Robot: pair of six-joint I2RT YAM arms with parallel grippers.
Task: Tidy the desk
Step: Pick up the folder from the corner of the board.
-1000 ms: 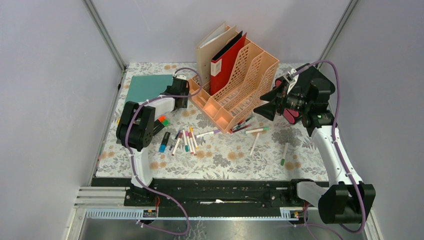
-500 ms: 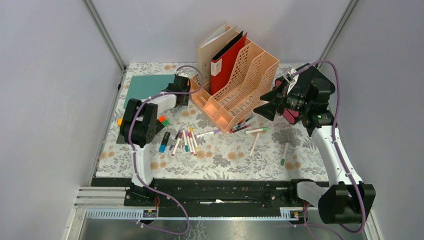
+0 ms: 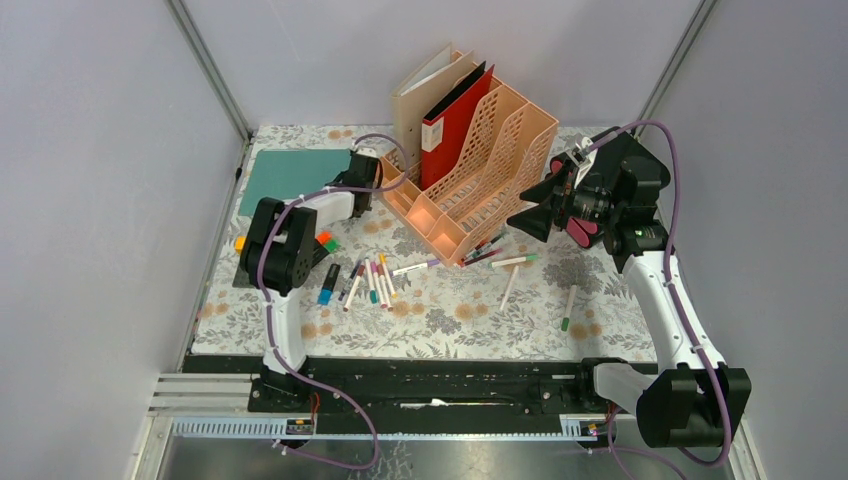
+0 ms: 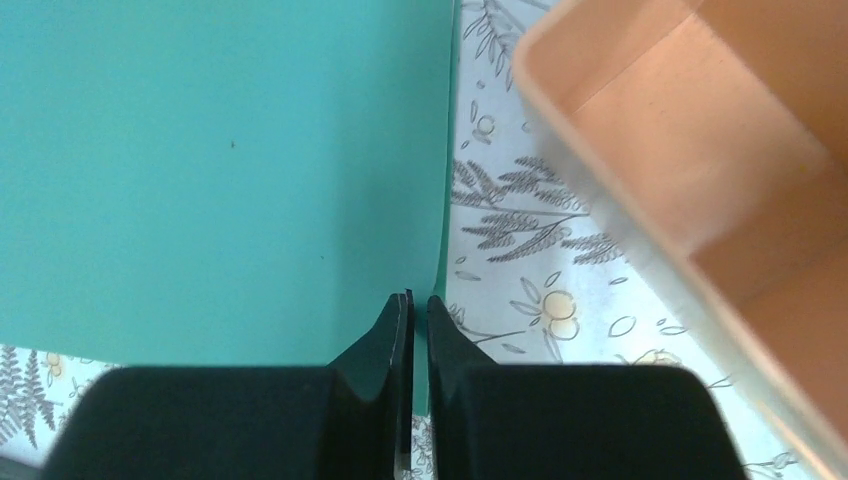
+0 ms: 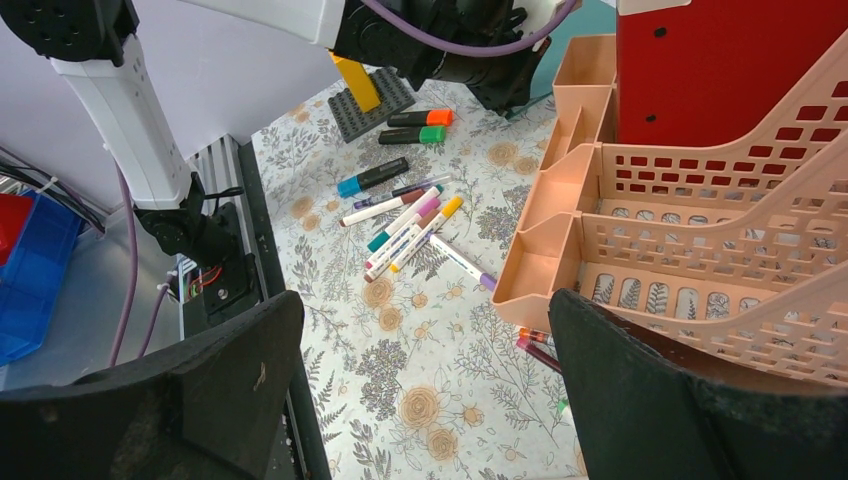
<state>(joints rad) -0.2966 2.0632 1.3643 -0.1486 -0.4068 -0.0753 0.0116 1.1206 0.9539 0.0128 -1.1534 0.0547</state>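
Observation:
The desk (image 3: 450,315) is a tabletop under a whitish floral cloth. A teal folder (image 3: 290,175) lies flat at its back left. My left gripper (image 4: 418,300) is shut on the teal folder (image 4: 220,170) at its near right corner, with a thin teal strip showing between the jaws. From above, the left wrist (image 3: 355,180) covers those fingers. My right gripper (image 3: 530,215) hovers open beside the peach file rack (image 3: 470,180). Nothing sits between the jaws of the right gripper (image 5: 425,300).
The file rack (image 5: 700,230) holds a red binder (image 3: 450,130) and a beige folder (image 3: 420,95). Several markers (image 3: 370,280) lie in the middle. Other markers (image 3: 513,262) are scattered right. Orange and green highlighters (image 5: 420,118) and a grey block plate (image 5: 370,100) lie near the left arm.
My left gripper's jaws have closed on the teal folder's corner, and the left arm has shifted slightly. The right arm has not moved.

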